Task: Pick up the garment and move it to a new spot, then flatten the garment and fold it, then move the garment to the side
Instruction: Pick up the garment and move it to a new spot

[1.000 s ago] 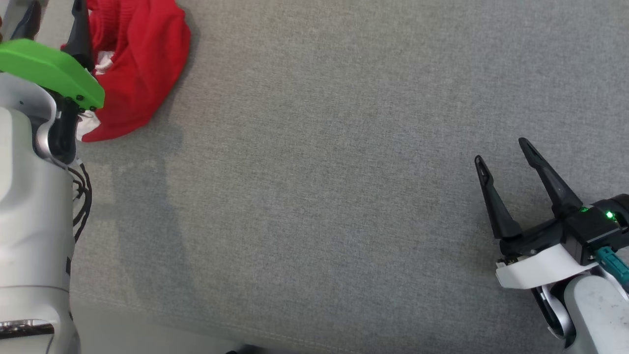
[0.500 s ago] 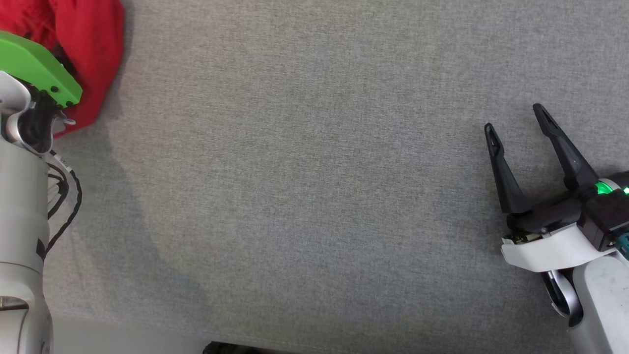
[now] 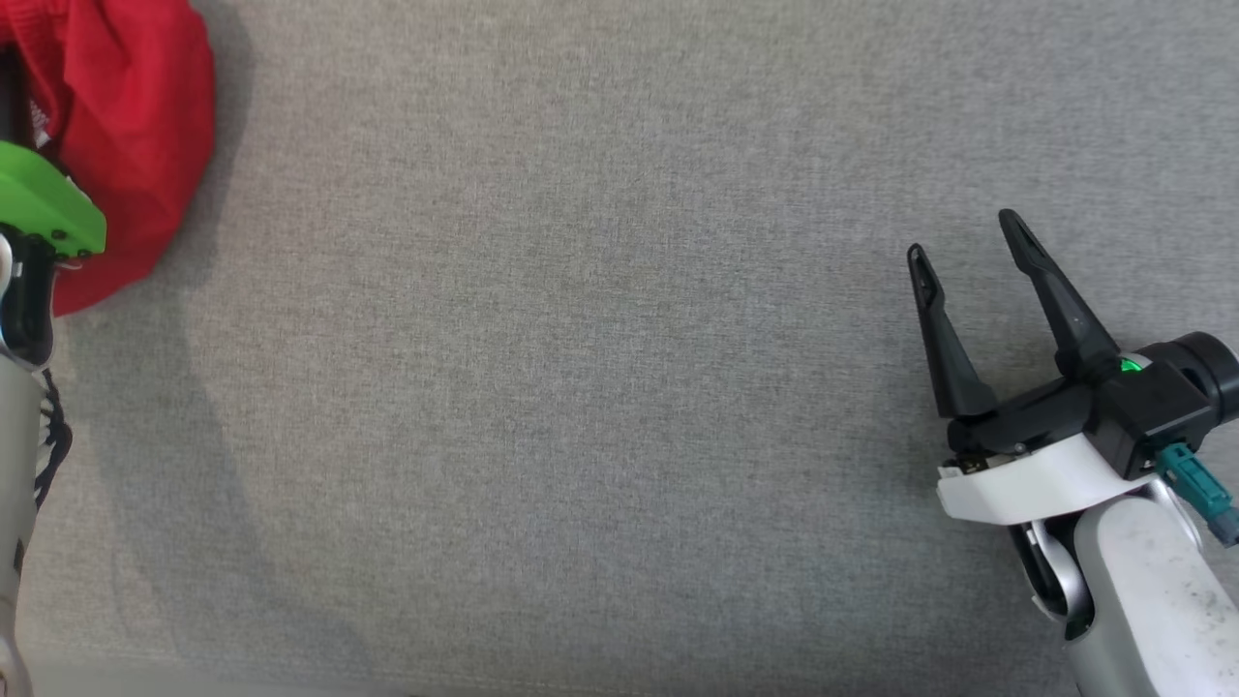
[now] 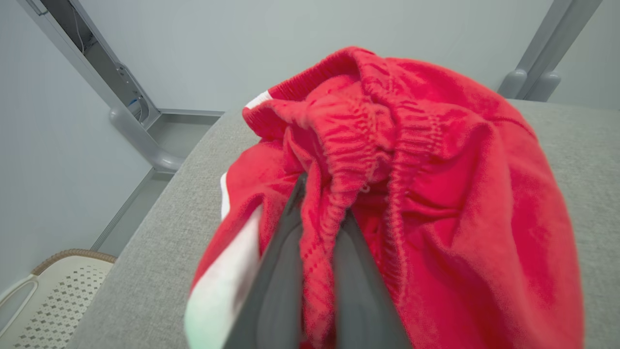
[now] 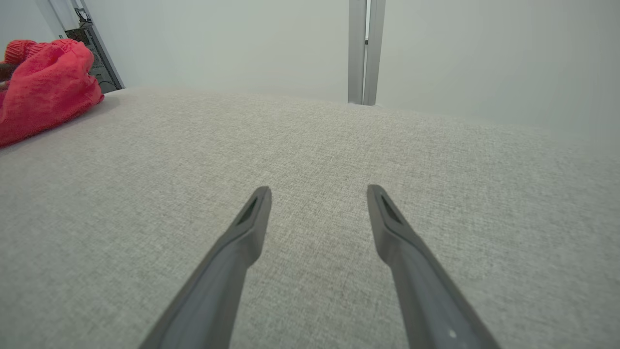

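Pinching the red garment (image 4: 436,194) at a gathered elastic band, the left claw (image 4: 323,203) had both dark fingers drawn together on the cloth. Left wrist view gave this plainly, along with a white patch on the garment beside the left finger.

Head view: garment (image 3: 135,145) was a bunched heap at the upper left corner, partly behind the left arm's green wrist cover (image 3: 44,203). The grip itself was hidden there.

Right claw (image 3: 961,237) sat at lower right, fingers spread, nothing between them, well apart from the garment. Right wrist view confirmed the gap (image 5: 318,190) over bare grey cloth. It also showed the garment (image 5: 43,92) at far left, its lower side on the table.

Edges: in left wrist view the garment lay near a rounded edge of the grey fabric-covered table (image 3: 600,387). Beyond that edge were a grey frame post (image 4: 135,131) and a white perforated basket (image 4: 43,291) lower down. Right wrist view showed the far edge against a pale wall, with an upright post (image 5: 362,48) behind it. Head view showed the near edge as a pale strip along the bottom.

Open room: a wide bare stretch of table lay between garment and right claw.
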Robot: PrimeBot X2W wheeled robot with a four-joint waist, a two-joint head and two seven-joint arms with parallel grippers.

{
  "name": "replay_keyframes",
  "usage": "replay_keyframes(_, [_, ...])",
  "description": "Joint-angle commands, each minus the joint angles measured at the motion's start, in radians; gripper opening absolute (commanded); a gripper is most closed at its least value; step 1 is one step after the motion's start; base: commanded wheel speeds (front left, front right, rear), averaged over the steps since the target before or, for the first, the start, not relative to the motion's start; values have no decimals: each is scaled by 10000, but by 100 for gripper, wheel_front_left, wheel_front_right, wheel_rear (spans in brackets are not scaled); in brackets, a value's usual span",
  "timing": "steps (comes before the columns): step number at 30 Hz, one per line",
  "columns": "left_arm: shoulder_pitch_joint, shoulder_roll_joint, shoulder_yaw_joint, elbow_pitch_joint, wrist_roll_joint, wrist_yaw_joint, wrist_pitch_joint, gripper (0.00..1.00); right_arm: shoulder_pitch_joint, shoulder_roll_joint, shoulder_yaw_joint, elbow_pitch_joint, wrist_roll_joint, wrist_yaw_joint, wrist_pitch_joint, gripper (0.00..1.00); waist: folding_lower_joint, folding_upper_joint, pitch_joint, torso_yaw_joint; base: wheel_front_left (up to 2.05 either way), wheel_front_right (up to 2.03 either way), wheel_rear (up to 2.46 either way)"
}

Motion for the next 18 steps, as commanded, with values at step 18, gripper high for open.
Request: replay_keyframes(18, [3073,1192,-1335,-5177,1644,125,-847,0,830,1270,318,505,374,-20,-3,100,0,0,-3747,-2214,0,0,0])
